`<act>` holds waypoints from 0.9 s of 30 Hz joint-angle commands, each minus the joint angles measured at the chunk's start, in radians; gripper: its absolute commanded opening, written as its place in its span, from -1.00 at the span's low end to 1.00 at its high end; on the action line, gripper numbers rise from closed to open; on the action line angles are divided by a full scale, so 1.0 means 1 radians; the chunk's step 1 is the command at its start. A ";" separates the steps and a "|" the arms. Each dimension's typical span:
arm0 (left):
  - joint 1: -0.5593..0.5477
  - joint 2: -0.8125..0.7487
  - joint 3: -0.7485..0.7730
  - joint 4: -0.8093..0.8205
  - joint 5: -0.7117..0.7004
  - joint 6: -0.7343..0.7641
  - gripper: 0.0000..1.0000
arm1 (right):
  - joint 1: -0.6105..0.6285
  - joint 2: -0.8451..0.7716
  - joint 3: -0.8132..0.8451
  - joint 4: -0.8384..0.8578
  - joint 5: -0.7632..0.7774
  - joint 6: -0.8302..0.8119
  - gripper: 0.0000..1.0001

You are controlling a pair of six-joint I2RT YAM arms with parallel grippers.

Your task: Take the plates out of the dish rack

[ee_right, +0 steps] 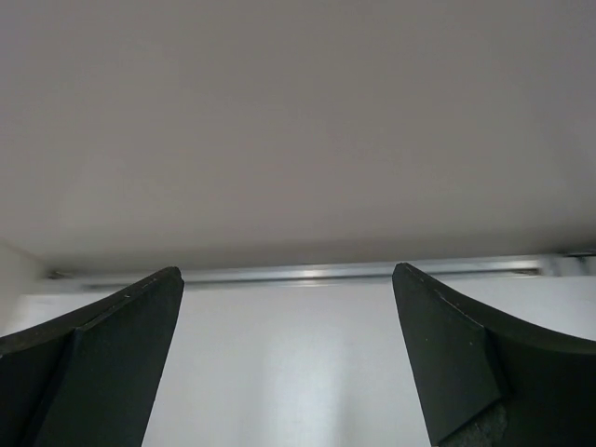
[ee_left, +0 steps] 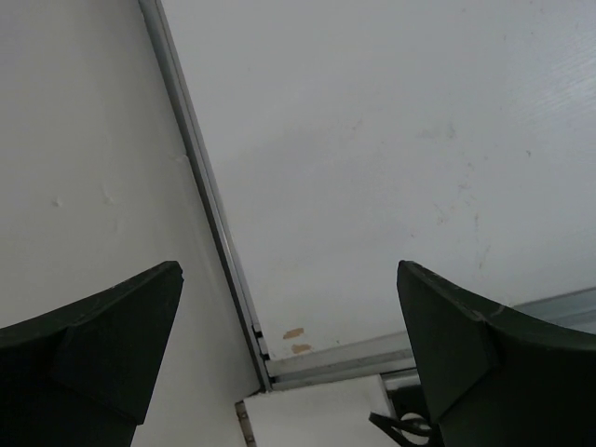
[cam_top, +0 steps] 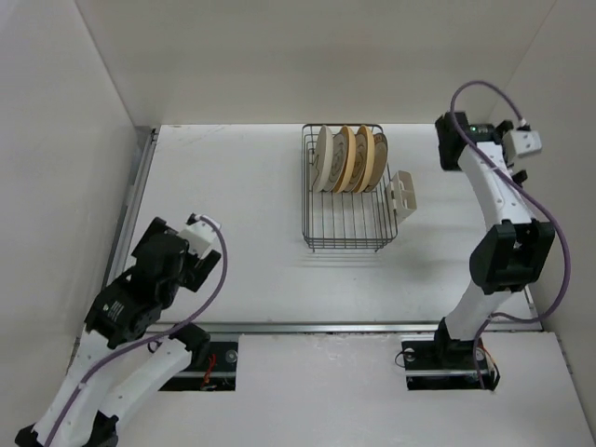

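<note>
The dish rack (cam_top: 346, 219), a dark wire basket, stands at the middle back of the table. Several plates (cam_top: 349, 158) stand upright on edge in its far half, pale ones at the ends and yellow ones between. My left gripper (cam_top: 156, 253) hovers far to the near left of the rack. In the left wrist view it (ee_left: 289, 279) is open and empty over the table's near-left corner. My right gripper (cam_top: 515, 170) is raised to the right of the rack, near the back. It (ee_right: 287, 279) is open with nothing between its fingers, facing the right wall.
A white caddy (cam_top: 402, 196) hangs on the rack's right side. Metal rails run along the left edge (cam_top: 130, 209) and the near edge (cam_top: 354, 327) of the table. White walls close in the left, back and right sides.
</note>
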 commanded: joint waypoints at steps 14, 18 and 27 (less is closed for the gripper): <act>0.083 0.614 0.338 0.471 0.042 -0.220 1.00 | 0.081 -0.014 0.289 0.834 -1.453 -1.395 0.81; 0.092 0.729 0.364 0.448 -0.045 -0.325 0.97 | 0.127 0.032 0.241 0.834 -1.406 -1.395 0.59; 0.126 0.791 0.295 0.562 -0.161 -0.372 0.85 | 0.173 0.090 0.148 0.859 -1.369 -1.395 0.24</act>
